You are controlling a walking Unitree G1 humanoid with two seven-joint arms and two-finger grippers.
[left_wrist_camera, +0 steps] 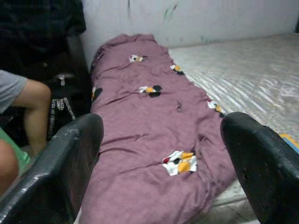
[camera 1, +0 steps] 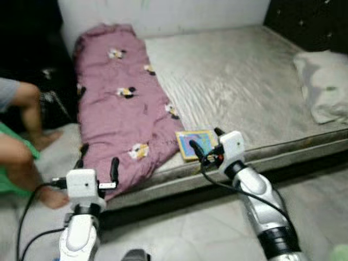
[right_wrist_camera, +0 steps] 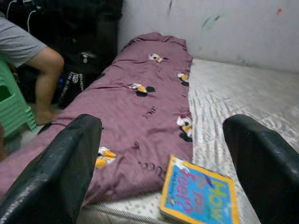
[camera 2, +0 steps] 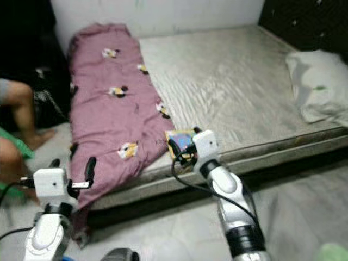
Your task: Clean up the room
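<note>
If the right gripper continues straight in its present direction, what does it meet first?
Most likely the colourful book on the mattress edge: the open right gripper points at it, the purple blanket beyond. Depth is uncertain.

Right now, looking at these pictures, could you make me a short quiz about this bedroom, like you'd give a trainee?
1. True or false: the book lies on the mattress near its front edge, beside the purple blanket.
2. Which gripper is nearer the book? A) the left gripper B) the right gripper
3. What lies at the far right of the mattress?

Key
1. True. The book has a yellow border and blue cover, and rests just right of the blanket's lower end.
2. B. The right gripper is open and lined up with the book; the left gripper, also open, faces the blanket.
3. A pale pillow.
</note>
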